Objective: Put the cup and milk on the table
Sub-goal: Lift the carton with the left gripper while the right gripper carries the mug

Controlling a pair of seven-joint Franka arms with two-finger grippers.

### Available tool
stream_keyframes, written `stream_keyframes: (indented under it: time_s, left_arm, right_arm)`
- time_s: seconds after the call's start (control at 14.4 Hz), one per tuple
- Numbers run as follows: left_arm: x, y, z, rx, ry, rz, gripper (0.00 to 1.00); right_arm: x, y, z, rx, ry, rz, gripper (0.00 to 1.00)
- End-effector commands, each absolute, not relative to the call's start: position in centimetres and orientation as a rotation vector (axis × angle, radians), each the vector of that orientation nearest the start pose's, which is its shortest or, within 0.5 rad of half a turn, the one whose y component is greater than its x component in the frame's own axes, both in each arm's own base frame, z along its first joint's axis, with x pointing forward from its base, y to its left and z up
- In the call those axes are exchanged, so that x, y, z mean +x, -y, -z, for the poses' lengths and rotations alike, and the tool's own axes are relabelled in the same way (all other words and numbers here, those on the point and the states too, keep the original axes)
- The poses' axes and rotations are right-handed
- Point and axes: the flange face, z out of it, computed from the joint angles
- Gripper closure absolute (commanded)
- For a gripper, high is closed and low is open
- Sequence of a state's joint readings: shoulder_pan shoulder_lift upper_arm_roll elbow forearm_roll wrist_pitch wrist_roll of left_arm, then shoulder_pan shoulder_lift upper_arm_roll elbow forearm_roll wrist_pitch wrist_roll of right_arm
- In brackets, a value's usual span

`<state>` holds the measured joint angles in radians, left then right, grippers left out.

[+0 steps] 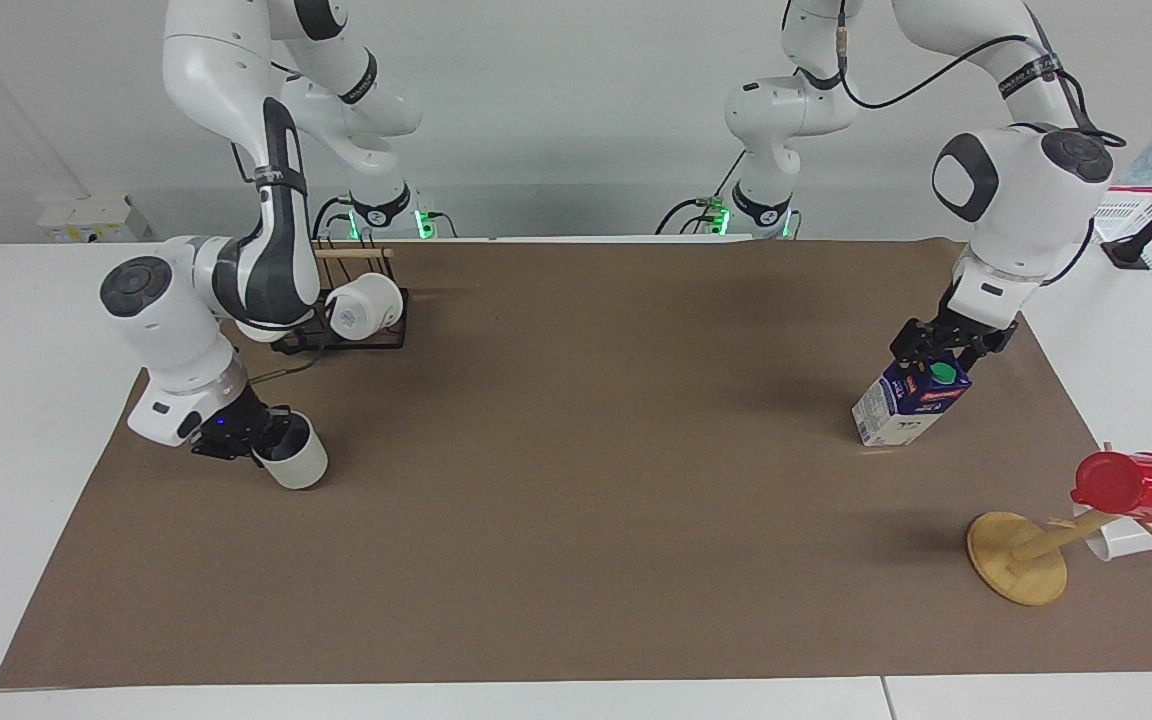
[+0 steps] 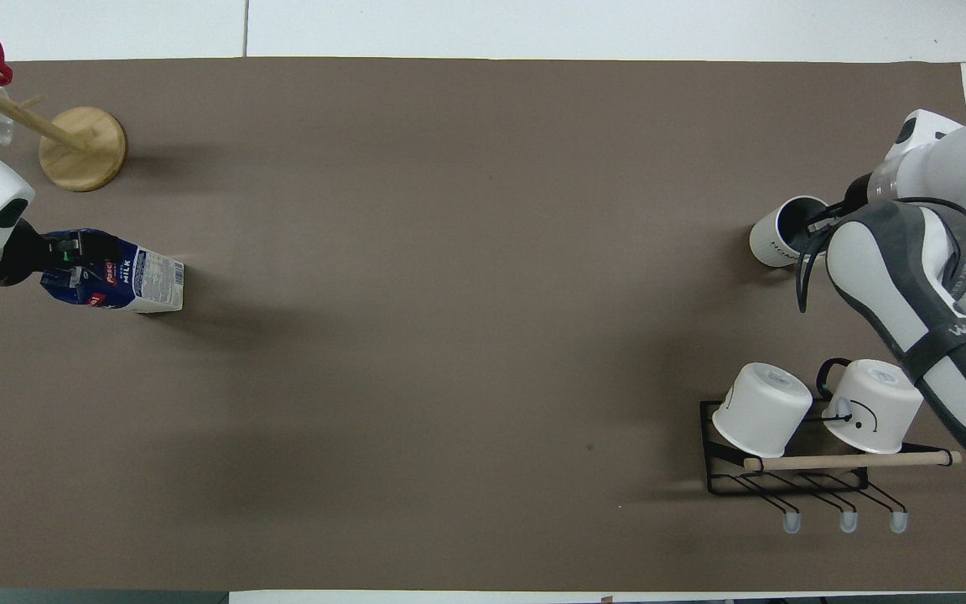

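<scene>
The pale cup stands on the brown paper of the table at the right arm's end; it also shows in the overhead view. My right gripper is low beside it and shut on its rim, one finger inside. The blue and white milk stands on the paper at the left arm's end, leaning slightly, and shows in the overhead view. My left gripper is open around its gable top beside the green cap.
A black rack with two rounder white mugs stands nearer the robots than the cup. A wooden mug tree holding a red cup stands farther from the robots than the milk.
</scene>
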<state>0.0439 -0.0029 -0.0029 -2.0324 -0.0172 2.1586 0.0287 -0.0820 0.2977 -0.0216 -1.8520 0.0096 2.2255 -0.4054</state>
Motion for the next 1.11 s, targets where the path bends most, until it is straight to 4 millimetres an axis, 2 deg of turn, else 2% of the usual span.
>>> stream_keyframes:
  time_s: [0.0, 0.07, 0.14, 0.21, 0.35, 0.49, 0.69, 0.83, 0.97, 1.04]
  left_arm:
    - [56.3, -2.5, -46.0, -3.151, 0.037, 0.229, 0.48]
    - [56.3, -2.6, -46.0, -3.151, 0.034, 0.227, 0.72]
    - [56.3, -2.7, -45.9, -3.151, 0.039, 0.227, 0.92]
    - [56.3, -2.7, -46.0, -3.150, 0.037, 0.229, 1.00]
    - [56.3, -2.7, -46.2, -3.150, 0.034, 0.234, 1.00]
    - [56.6, -2.6, -47.2, -3.149, 0.036, 0.243, 1.00]
    - [56.5, -2.4, -49.7, -3.147, 0.031, 0.231, 1.00]
    - [56.6, -2.3, -51.8, -3.147, 0.025, 0.204, 1.00]
    - [56.6, -2.3, -53.7, -3.149, 0.023, 0.180, 1.00]
    - [56.5, -2.2, -54.5, -3.150, 0.020, 0.173, 1.00]
  right_arm:
    - [62.5, 5.9, -41.3, -3.128, 0.282, 0.147, 1.00]
    - [62.4, 4.0, -42.7, -3.126, 0.206, 0.154, 1.00]
    - [62.2, 2.3, -43.9, -3.130, 0.115, 0.148, 1.00]
    - [62.2, 0.2, -44.5, -3.136, 0.035, 0.130, 1.00]
    - [62.3, -5.2, -45.1, -3.139, -0.101, 0.153, 1.00]
    - [61.8, -10.8, -44.6, -3.121, -0.237, 0.199, 1.00]
    - [61.0, -19.2, -42.1, -3.138, -0.377, 0.232, 1.00]
    - [59.5, -25.6, -40.7, -3.162, -0.394, 0.257, 1.00]
    - [58.1, -29.7, -38.9, -3.167, -0.403, 0.240, 1.00]
    - [57.7, -30.3, -38.3, -3.169, -0.397, 0.234, 1.00]
